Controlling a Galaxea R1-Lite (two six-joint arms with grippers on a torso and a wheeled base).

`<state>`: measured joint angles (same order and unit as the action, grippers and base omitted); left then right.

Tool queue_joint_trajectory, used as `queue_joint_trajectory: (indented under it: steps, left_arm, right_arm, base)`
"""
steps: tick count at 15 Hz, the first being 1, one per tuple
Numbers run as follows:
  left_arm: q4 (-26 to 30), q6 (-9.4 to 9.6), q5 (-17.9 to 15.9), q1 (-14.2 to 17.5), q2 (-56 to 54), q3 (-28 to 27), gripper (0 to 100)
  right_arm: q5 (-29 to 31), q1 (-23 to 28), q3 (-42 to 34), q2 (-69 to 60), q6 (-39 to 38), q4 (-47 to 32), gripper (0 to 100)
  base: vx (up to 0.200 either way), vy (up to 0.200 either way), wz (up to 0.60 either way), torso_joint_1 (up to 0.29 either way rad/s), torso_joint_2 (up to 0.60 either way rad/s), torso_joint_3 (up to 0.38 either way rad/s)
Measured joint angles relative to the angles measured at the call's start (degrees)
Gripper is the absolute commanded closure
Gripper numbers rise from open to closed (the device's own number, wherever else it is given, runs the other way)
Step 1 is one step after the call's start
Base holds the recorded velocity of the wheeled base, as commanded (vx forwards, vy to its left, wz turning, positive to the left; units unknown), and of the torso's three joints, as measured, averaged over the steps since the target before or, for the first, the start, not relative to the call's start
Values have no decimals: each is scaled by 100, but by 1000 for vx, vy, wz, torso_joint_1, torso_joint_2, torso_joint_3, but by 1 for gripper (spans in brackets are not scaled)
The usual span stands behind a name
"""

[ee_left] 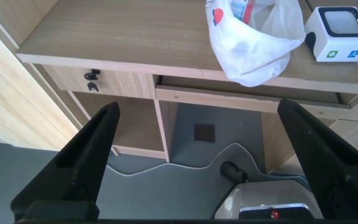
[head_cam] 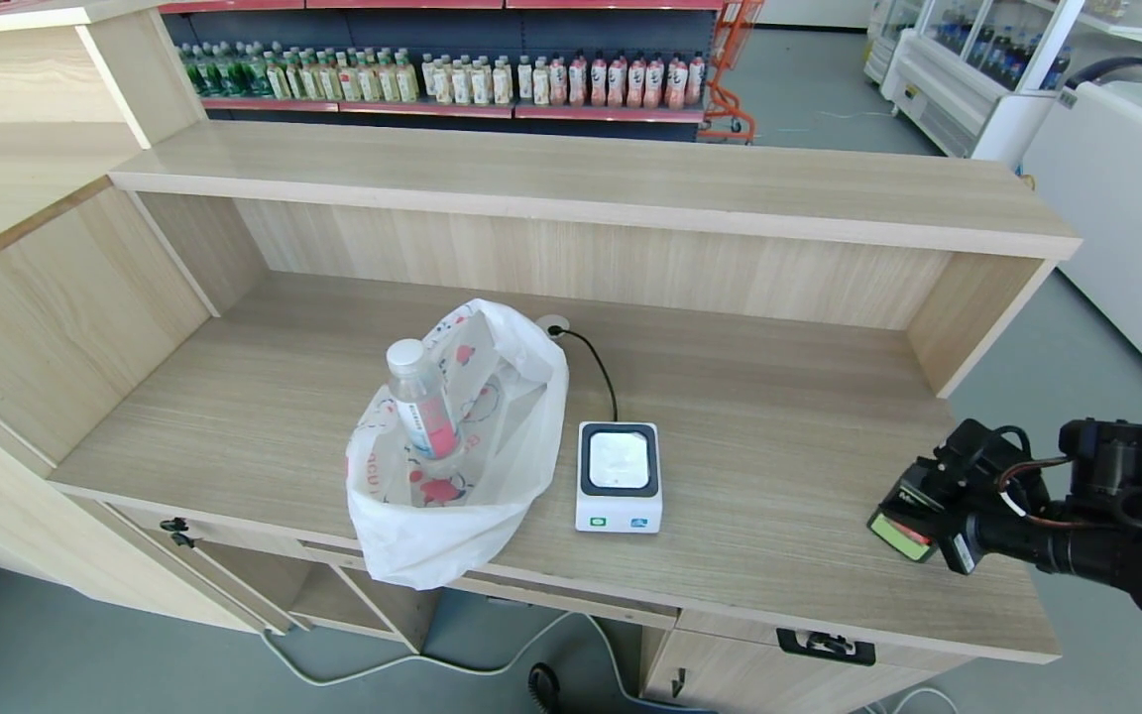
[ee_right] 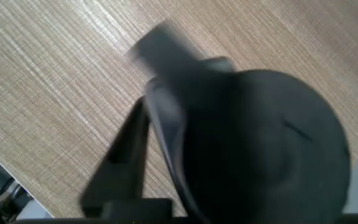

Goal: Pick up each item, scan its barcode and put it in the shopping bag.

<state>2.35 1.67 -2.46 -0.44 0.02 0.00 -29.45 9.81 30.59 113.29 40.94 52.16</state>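
Observation:
A white plastic shopping bag [head_cam: 462, 535] with red print stands open at the front edge of the wooden counter [head_cam: 779, 416]. A clear bottle [head_cam: 420, 402] with a white cap and a pink label leans upright inside it. Right of the bag sits the white barcode scanner [head_cam: 619, 476], window facing up. My right gripper [head_cam: 928, 521] hovers over the counter's right front corner, well right of the scanner. In the left wrist view my left gripper [ee_left: 204, 162] is open and holds nothing, high in front of the counter, well above the level of its top.
A black cable [head_cam: 596, 367] runs from the scanner to a hole at the back. A raised shelf [head_cam: 581, 178] and side walls enclose the counter on three sides. Drawers [ee_left: 247, 93] sit under the front edge. Store shelves with bottles stand behind.

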Motion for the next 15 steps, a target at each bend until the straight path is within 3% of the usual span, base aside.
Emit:
queue_joint_trajectory:
  steps: [10, 15]
  left_arm:
    - [2, -1, 0, 0, 0, 0, 0]
    - [0, -1, 0, 0, 0, 0, 0]
  right_arm:
    - [-27, 208, -545, -750, 614, 173, 100]
    - [-323, 429, -722, -2610, 1901, -246, 100]
  base:
    - [0, 0, 0, 0, 0, 0]
    - [0, 0, 0, 0, 0, 0]
